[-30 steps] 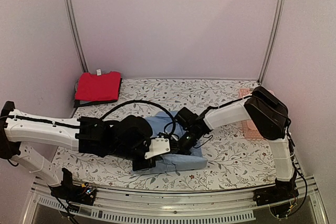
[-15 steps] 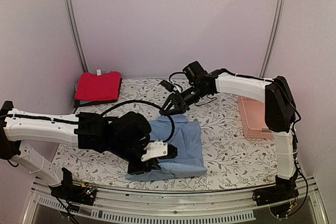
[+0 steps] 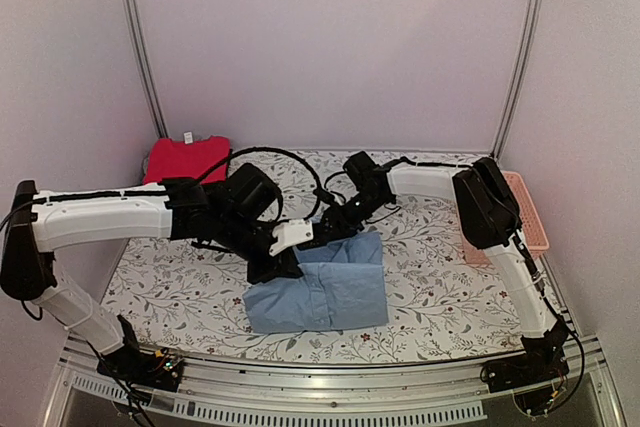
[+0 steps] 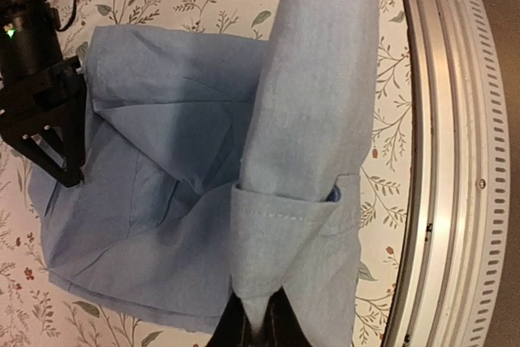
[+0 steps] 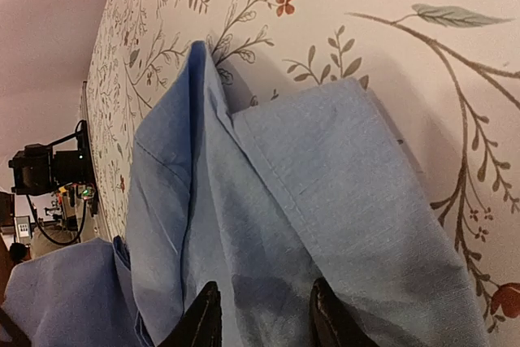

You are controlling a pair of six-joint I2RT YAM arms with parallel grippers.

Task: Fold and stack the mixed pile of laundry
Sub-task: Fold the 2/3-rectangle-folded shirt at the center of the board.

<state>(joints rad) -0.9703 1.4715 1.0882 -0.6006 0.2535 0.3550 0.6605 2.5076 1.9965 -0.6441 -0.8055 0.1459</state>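
Soft, even pinkish light, faint shadows, overhead view slightly grainy

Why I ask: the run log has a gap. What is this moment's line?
stage: folding | left jaws: shut on light blue shirt edge | right jaws: open at shirt's far edge | red garment: folded, far-left corner

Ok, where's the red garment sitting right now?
In the top view, the red garment lies flat at the far left corner of the table, beside the left frame post. It is behind the left arm and apart from the light blue shirt.
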